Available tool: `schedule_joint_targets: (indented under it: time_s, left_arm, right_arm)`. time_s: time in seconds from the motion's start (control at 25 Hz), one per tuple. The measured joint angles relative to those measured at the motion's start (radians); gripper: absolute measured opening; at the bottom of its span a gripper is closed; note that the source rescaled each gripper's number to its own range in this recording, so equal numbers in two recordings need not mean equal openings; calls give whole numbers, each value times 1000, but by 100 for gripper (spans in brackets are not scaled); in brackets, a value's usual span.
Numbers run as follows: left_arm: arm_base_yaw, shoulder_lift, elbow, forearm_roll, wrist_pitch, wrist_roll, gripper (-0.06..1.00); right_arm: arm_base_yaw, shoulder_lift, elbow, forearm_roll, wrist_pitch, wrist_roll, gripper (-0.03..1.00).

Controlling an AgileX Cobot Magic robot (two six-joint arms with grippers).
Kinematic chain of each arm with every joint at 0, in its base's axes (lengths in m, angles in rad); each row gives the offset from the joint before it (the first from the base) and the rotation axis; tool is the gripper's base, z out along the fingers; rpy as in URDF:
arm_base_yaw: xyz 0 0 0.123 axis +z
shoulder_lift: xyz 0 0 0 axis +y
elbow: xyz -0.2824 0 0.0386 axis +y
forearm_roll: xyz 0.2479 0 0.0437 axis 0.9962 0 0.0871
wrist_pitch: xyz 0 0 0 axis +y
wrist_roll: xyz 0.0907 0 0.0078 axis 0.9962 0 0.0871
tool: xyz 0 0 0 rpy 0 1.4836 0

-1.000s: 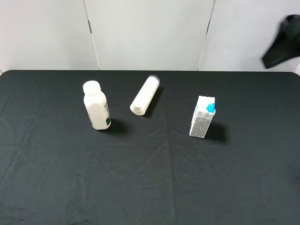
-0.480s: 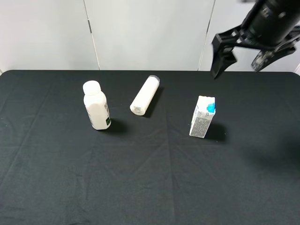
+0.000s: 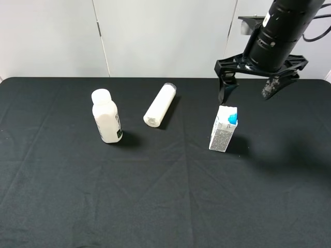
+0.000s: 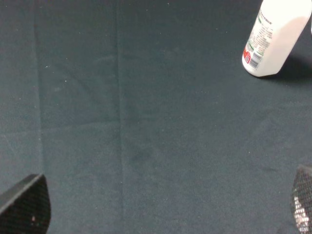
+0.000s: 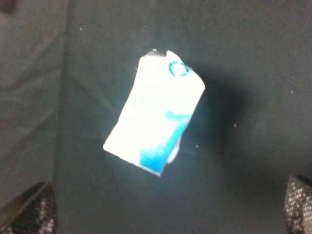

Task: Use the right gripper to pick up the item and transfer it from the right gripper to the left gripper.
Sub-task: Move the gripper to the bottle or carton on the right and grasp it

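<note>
In the high view, a black cloth surface (image 3: pixel 155 196) is filling most of the frame. Farthest left on it, a white capped bottle (image 3: pixel 106 116) is standing upright and casting a small shadow to its right. The left wrist view is catching the lower part of this bottle, with its printed label, at the edge of the picture. The left tool (image 4: pixel 165 207) is showing only as two dark fingertips in opposite corners of that view. Its fingers are spreading very wide, with bare cloth and nothing else between them. This tool is not appearing in the high view.

Nearer the middle, a white cylindrical tube (image 3: pixel 159 105) is lying on its side, angled, with one flat end facing the camera. It is sitting apart from both neighbours.

Right of centre, the carton (image 3: pixel 223 129) is standing upright on the surface. Its grey text panel is facing forward and its teal cap is sitting at the top. Nothing is touching it.

Above and just behind the carton, the right tool (image 3: pixel 246 95) is hanging from its thick ribbed black arm. Its two fingers are pointing down and are spread far wider than the carton, gripping nothing. The right wrist view is looking down on the carton's bright top, which is lying between the two fingertips and clear of both.
</note>
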Motion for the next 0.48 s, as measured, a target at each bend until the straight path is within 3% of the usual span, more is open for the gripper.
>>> schedule_joint_targets:
  time_s: [0.48]
  left_arm:
    - [0,0,0,0,0,0,97]
  right_arm:
    - [0,105,0,38,-84,37,100]
